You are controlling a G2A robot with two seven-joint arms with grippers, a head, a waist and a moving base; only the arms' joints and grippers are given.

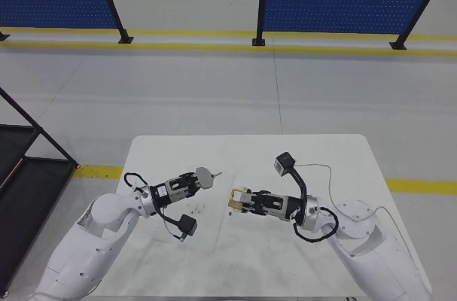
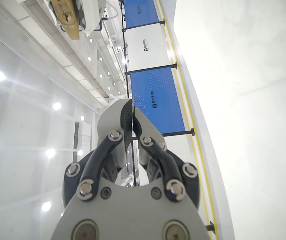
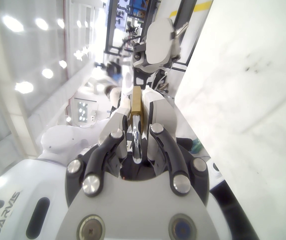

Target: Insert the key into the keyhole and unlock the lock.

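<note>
A brass padlock (image 1: 236,198) is held above the white table (image 1: 288,256) with my right gripper (image 1: 241,199) shut on it. In the right wrist view the padlock (image 3: 136,101) sits between the fingers, its steel shackle (image 3: 136,138) pointing back toward the wrist. My left gripper (image 1: 204,177) is shut on a small metal key (image 1: 214,175), whose tip points toward the table's right side. The key is a short way left of and beyond the padlock, not touching it. In the left wrist view the padlock's keyhole (image 2: 67,18) faces the camera, well off to the side of the shut fingertips (image 2: 126,112).
A black rack (image 1: 17,173) stands on the floor left of the table. Blue barrier panels (image 1: 333,13) and yellow floor lines (image 1: 409,184) lie beyond it. A cable (image 1: 327,177) trails over the table from the right arm.
</note>
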